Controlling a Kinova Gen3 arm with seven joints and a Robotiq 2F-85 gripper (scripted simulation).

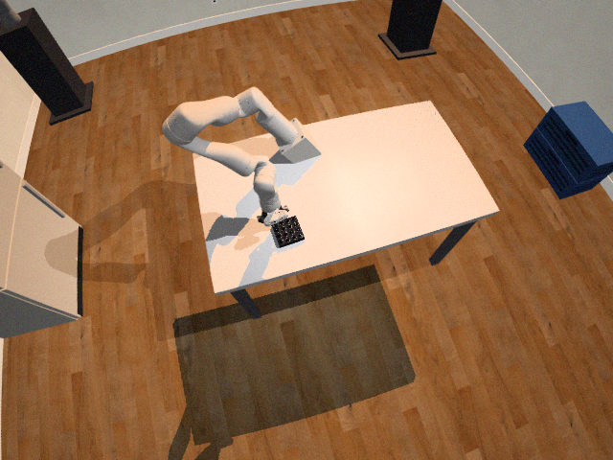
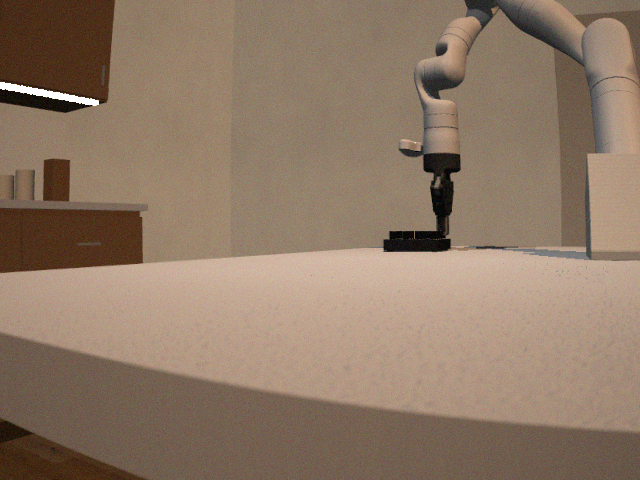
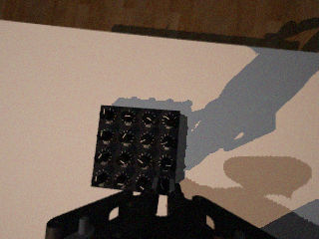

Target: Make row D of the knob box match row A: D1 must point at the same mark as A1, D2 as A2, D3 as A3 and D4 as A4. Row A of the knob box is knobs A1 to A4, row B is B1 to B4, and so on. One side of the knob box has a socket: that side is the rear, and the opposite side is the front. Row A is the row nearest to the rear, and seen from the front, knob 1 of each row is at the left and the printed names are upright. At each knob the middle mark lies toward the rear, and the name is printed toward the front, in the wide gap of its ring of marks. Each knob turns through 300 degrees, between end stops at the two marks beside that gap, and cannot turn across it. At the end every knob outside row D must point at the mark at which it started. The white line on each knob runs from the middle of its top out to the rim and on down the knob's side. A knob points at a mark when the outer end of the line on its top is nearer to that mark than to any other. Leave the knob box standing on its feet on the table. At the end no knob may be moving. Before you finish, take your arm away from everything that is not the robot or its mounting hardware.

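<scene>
"And in we go to the wrist view: where is the knob box seen?"

"Flat on the table, with its face of knobs turned up! From the top it is seen near one corner of the tabletop, well apart from the mounting block of the arm."

"And the gripper?"

"Pointed straight down, right at the box's edge on the block's side! The fingers are drawn nearly together, only a narrow gap left, and between their tips the corner knob is held, lower right in the wrist view."

"Can that knob's white line be read?"

"No, too much is hidden by the tips, and the printed names are too small to be made out. On the other knobs, white lines are seen slanting various ways, four rows of four."

"Anything else caught by the light?"

"A big bluish shadow is thrown across the tabletop, right up beside the box. In the top view, a blue cabinet is spotted on the floor, well apart from the table."
</scene>
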